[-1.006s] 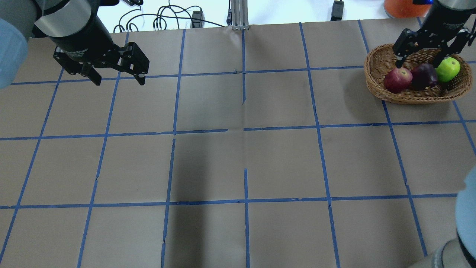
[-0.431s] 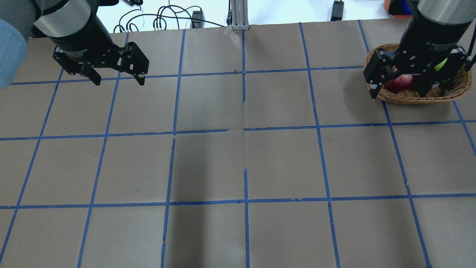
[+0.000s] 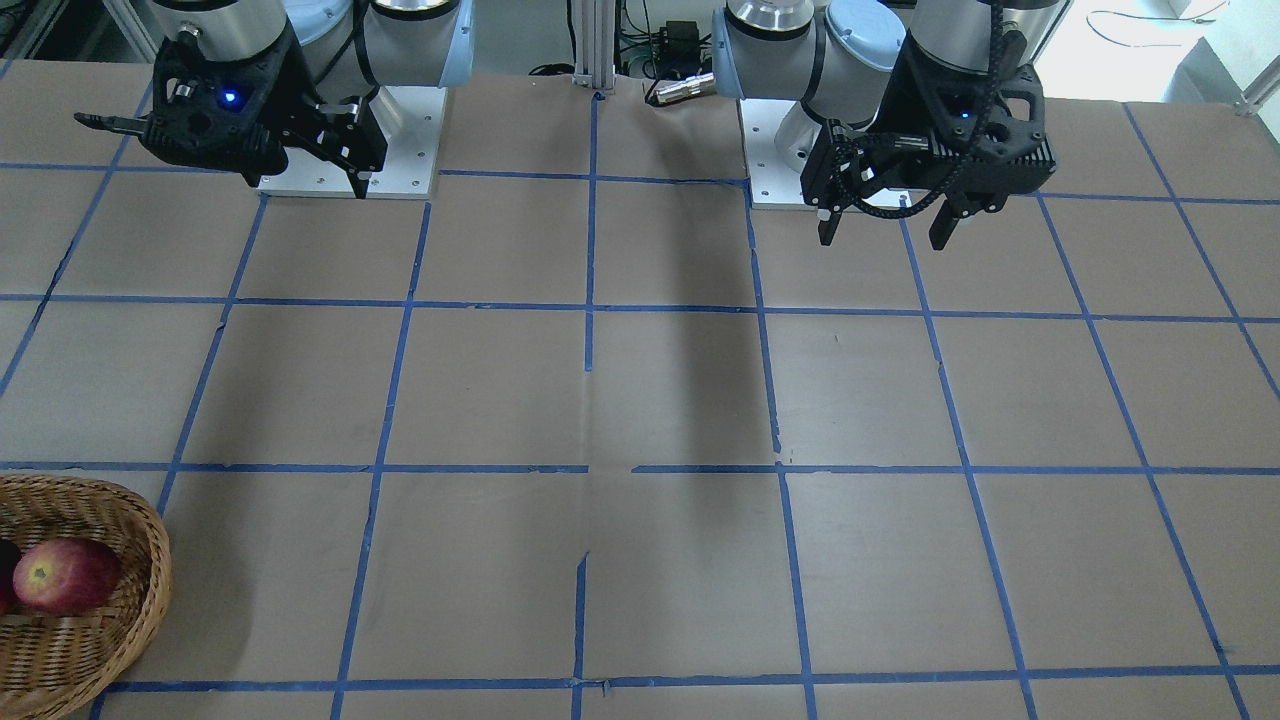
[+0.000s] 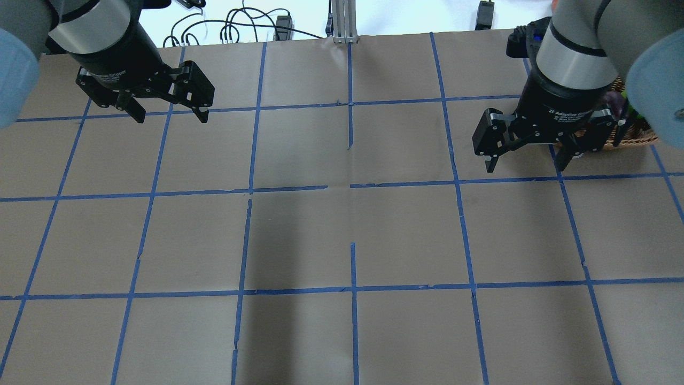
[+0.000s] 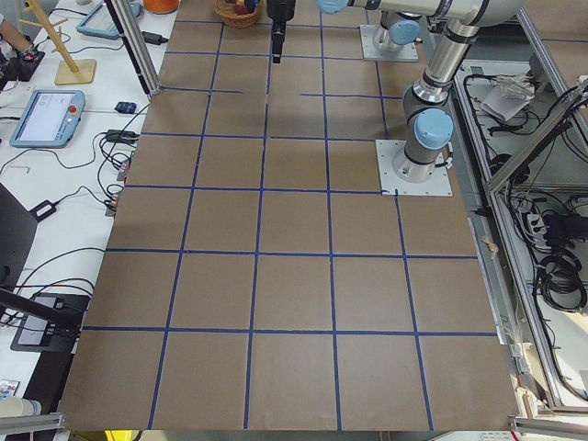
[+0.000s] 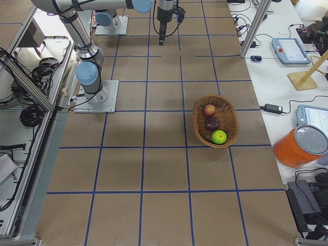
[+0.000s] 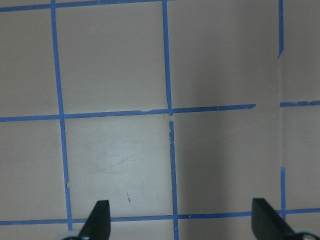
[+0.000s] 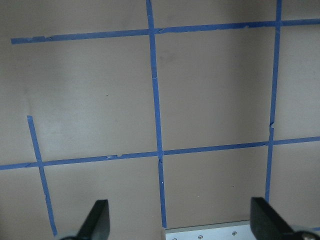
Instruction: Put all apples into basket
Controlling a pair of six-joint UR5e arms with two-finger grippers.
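The left black two-finger gripper (image 4: pixel 170 111) hung above the table, jaws spread wide and empty. The right black two-finger gripper (image 4: pixel 526 159) was likewise raised, fingers parted, nothing between them, its silver-banded wrist (image 4: pixel 569 64) angled downward.

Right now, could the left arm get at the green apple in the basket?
Probably not easily. The left gripper hangs open at the table's far opposite side, while the green apple lies in the basket beyond the right gripper, whose arm crosses the way.
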